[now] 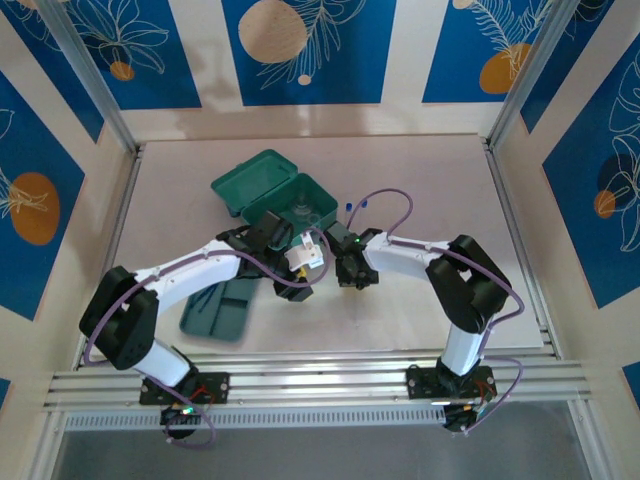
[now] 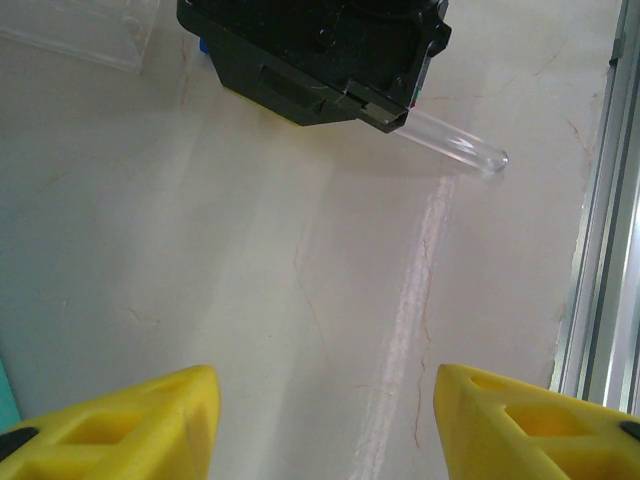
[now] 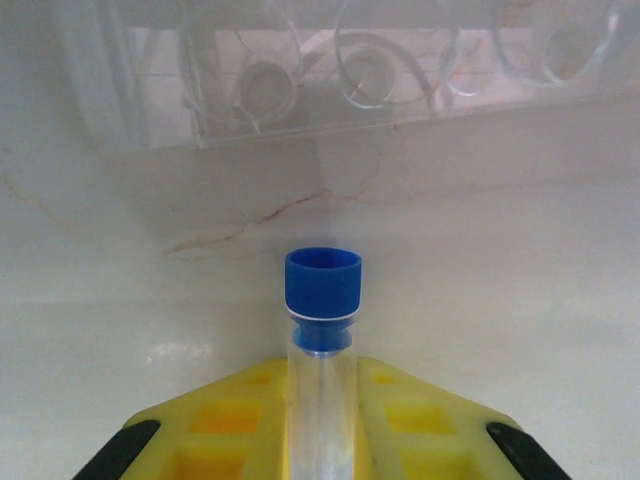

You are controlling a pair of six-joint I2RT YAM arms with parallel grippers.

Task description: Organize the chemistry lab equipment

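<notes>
My right gripper (image 3: 322, 400) is shut on a thin clear tube (image 3: 322, 380) with a blue cap (image 3: 322, 283). The cap pokes out past the yellow fingers, low over the pale table. In the left wrist view the tube's rounded end (image 2: 460, 148) sticks out from the right gripper's black body (image 2: 320, 55). My left gripper (image 2: 325, 400) is open over bare table, nothing between its fingers. From above, the left gripper (image 1: 305, 262) and the right gripper (image 1: 350, 272) sit close together in front of the open teal case (image 1: 270, 190). The dark-green tray (image 1: 218, 308) lies at the near left.
A clear plastic holder with round openings (image 3: 380, 80) stands just beyond the capped tube. Two small blue caps (image 1: 352, 207) show right of the case. An aluminium rail (image 2: 600, 250) borders the table on the left wrist view's right side.
</notes>
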